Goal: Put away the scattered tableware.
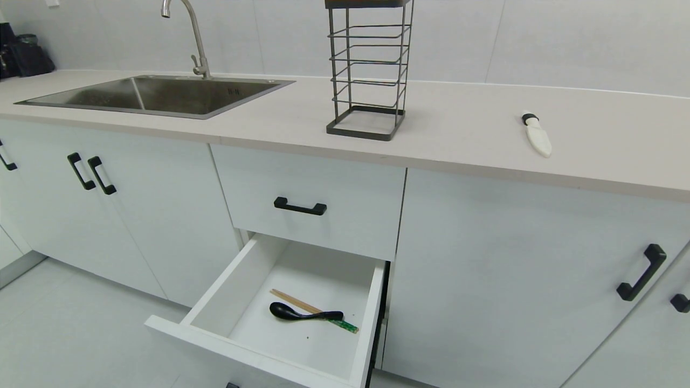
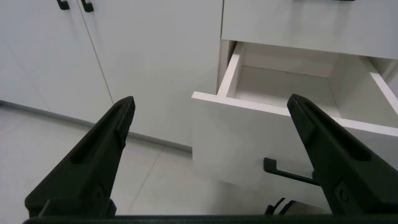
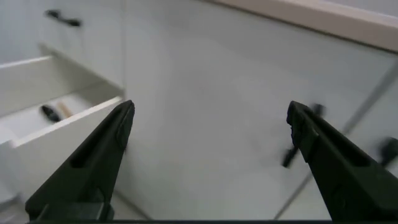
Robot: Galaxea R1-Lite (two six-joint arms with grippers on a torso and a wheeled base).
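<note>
The lower white drawer [image 1: 210, 302] stands pulled out under the counter. Inside it lie a black spoon [image 1: 302, 312] and a pair of wooden chopsticks [image 1: 312, 311] with green tips, the spoon resting across them. A white knife [image 1: 537, 133] with a black band lies on the counter at the right. My left gripper [image 2: 211, 112] is open, low in front of the drawer's [image 2: 273, 134] front panel. My right gripper [image 3: 208, 118] is open too, facing the white cabinet door to the right of the drawer [image 3: 62, 124], with the spoon [image 3: 50, 112] showing faintly in the drawer.
A black wire rack [image 1: 369, 67] stands on the counter's middle. A steel sink [image 1: 161, 94] with a faucet [image 1: 188, 35] sits at the left. The closed upper drawer has a black handle [image 1: 299, 207]. Cabinet doors with black handles [image 1: 641, 272] flank the drawers.
</note>
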